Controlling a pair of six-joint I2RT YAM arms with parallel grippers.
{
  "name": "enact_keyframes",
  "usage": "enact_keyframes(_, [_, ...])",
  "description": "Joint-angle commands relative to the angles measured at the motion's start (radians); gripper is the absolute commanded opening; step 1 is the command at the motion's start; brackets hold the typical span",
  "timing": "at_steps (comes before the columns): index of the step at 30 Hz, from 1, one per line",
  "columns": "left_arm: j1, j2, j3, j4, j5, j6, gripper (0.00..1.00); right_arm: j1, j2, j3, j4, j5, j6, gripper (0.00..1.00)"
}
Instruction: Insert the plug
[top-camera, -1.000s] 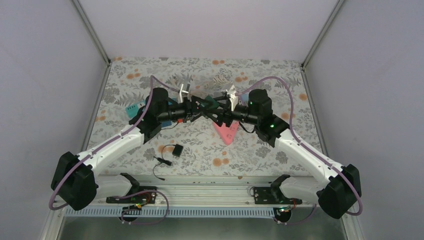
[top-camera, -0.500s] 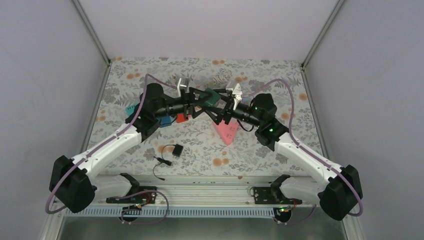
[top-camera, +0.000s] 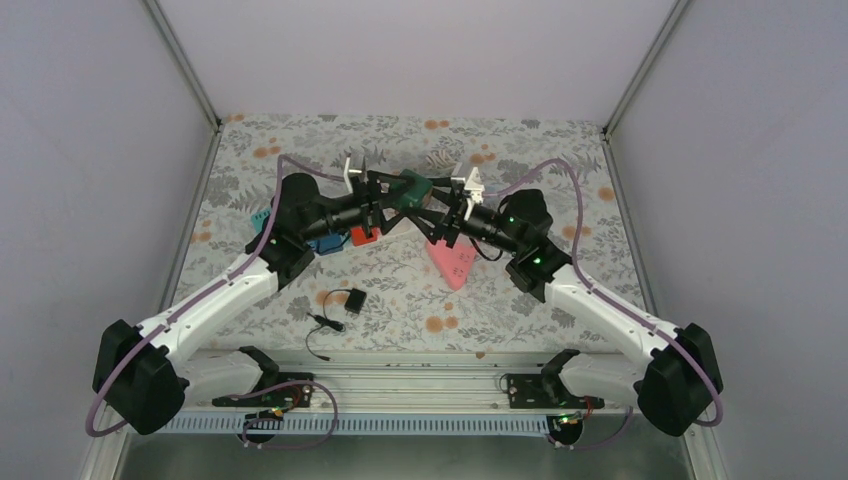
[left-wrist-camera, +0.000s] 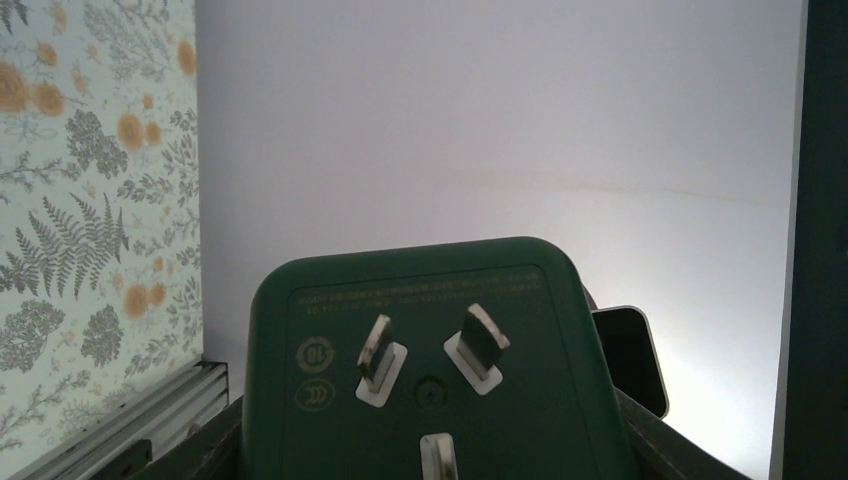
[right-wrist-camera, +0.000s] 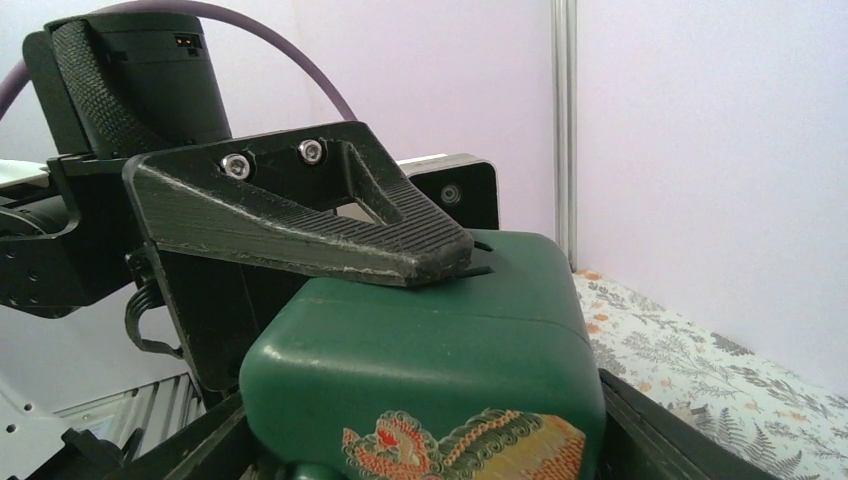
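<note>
A dark green plug (top-camera: 408, 190) is held in the air above the middle of the table, between both grippers. In the left wrist view the plug (left-wrist-camera: 430, 350) shows its face with three metal prongs, and my left gripper (left-wrist-camera: 430, 445) is shut on its sides. In the right wrist view its green body (right-wrist-camera: 430, 340) carries a red and gold ornament, and my right gripper (right-wrist-camera: 425, 440) is closing on it from the opposite end. One of the left gripper's black fingers (right-wrist-camera: 300, 220) lies across the top of the plug.
Below the grippers on the floral tablecloth lie a pink triangular piece (top-camera: 452, 262), a red block (top-camera: 362, 236), a blue block (top-camera: 325, 243) and a teal piece (top-camera: 262, 218). A small black adapter with a cable (top-camera: 345, 300) lies nearer the bases. White objects (top-camera: 440, 160) sit at the back.
Both grippers have moved towards the back with the green plug between them. The left arm has risen, uncovering more of the red and blue blocks.
</note>
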Motion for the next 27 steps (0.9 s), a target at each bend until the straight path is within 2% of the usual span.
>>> enact_keyframes(1, [-0.005, -0.026, -0.003, 0.063, -0.009, -0.052, 0.46, 0.009, 0.034, 0.03, 0.019, 0.014, 0.002, 0.69])
enact_keyframes(5, [-0.005, -0.021, -0.008, 0.065, -0.008, -0.055, 0.46, 0.011, 0.064, 0.062, 0.021, -0.01, 0.039, 0.67])
enact_keyframes(10, [-0.005, -0.016, -0.023, 0.074, -0.01, -0.064, 0.48, 0.011, 0.095, 0.102, -0.004, -0.043, 0.073, 0.47])
enact_keyframes(12, [-0.005, -0.017, -0.027, 0.072, -0.014, -0.059, 0.55, 0.011, 0.095, 0.103, -0.011, -0.032, 0.09, 0.41])
enact_keyframes(14, [-0.003, -0.019, -0.018, 0.034, -0.026, -0.024, 0.72, 0.012, 0.085, 0.105, -0.023, -0.008, 0.115, 0.39])
enact_keyframes(16, [-0.002, -0.022, 0.016, -0.064, -0.055, 0.066, 0.87, 0.011, 0.075, 0.119, -0.064, 0.045, 0.148, 0.38])
enact_keyframes(17, [0.002, -0.019, 0.043, -0.132, -0.081, 0.13, 0.91, 0.01, 0.075, 0.138, -0.108, 0.098, 0.173, 0.35])
enact_keyframes(19, [0.016, -0.019, 0.099, -0.277, -0.178, 0.318, 0.94, 0.002, 0.098, 0.211, -0.299, 0.209, 0.238, 0.27])
enact_keyframes(22, [0.023, -0.021, 0.17, -0.468, -0.408, 0.573, 0.97, -0.017, 0.142, 0.295, -0.498, 0.293, 0.296, 0.22])
enact_keyframes(27, [0.023, -0.136, 0.075, -0.451, -0.629, 0.787, 0.98, -0.082, 0.142, 0.294, -0.714, 0.324, 0.403, 0.24])
